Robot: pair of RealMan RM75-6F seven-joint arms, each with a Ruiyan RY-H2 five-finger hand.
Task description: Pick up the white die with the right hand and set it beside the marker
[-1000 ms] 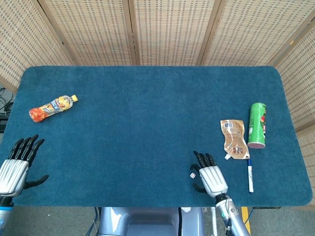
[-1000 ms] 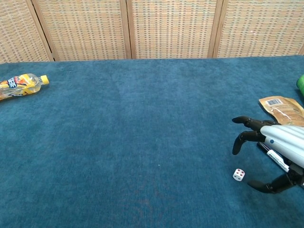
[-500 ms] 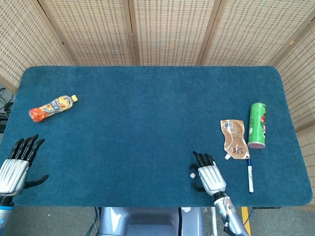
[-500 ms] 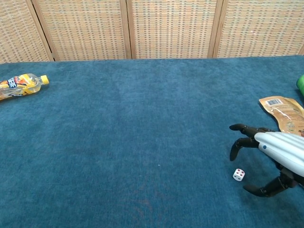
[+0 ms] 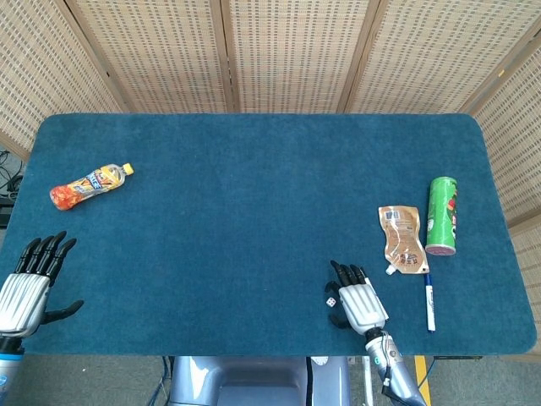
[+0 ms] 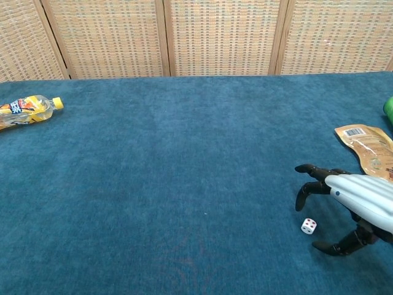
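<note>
- Raised over the near left corner of the table, the left hand is released: its dark fingers are spread and point away, the thumb sticks out to the right, and it holds nothing. It shows in the head view only.
- A bottle with orange drink lies on its side near the far left edge, yellow cap to the right, well apart from both hands.
- The blue cloth covers the whole table, with woven screens standing behind it.
- The die, white with red pips, sits on the cloth near the near edge, right of centre.
- The right hand hangs just right of the die, released, its fingers curled downward on the far side and its thumb reaching in on the near side. The die lies in the gap between them; no fingertip touches it in the chest view.
- A tan pouch lies flat farther right and farther away, its spout toward the near edge.
- The marker, white with a dark cap, lies lengthwise just nearer than the pouch, right of the right hand and apart from the die.
- A green can lies on its side just right of the pouch.
</note>
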